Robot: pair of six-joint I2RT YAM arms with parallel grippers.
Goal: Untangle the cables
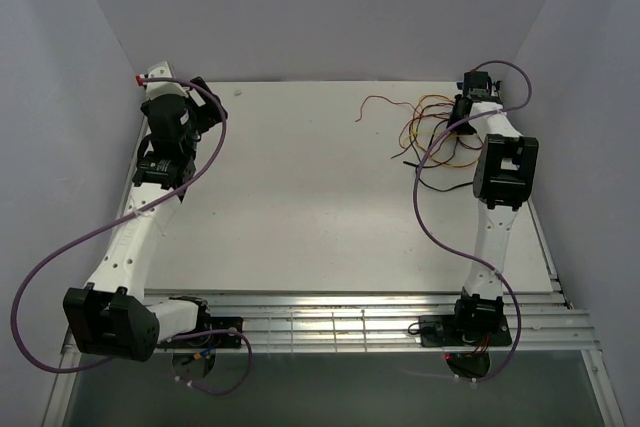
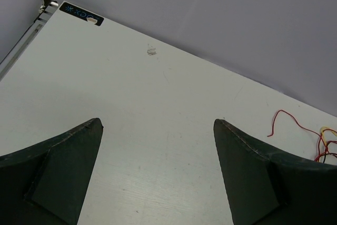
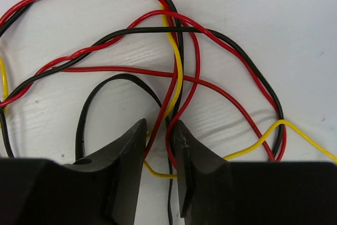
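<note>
The cables [image 1: 430, 132] are thin red, black and yellow wires lying in a loose tangle on the white table [image 1: 300, 207] at the far right. My right gripper [image 1: 461, 112] is down on the tangle. In the right wrist view its jaws [image 3: 159, 125] are closed to a narrow gap around a bunch of red, yellow and black strands [image 3: 176, 27]. My left gripper [image 1: 205, 107] is at the far left, wide open and empty [image 2: 158, 122], above bare table. The left end of the cables [image 2: 287, 118] shows at the right edge of its view.
Grey walls close in the table at the back and both sides. Thick purple hoses [image 1: 215, 152] loop along both arms. Metal rails [image 1: 340, 322] run along the near edge. A black label [image 2: 79, 13] marks the far left corner.
</note>
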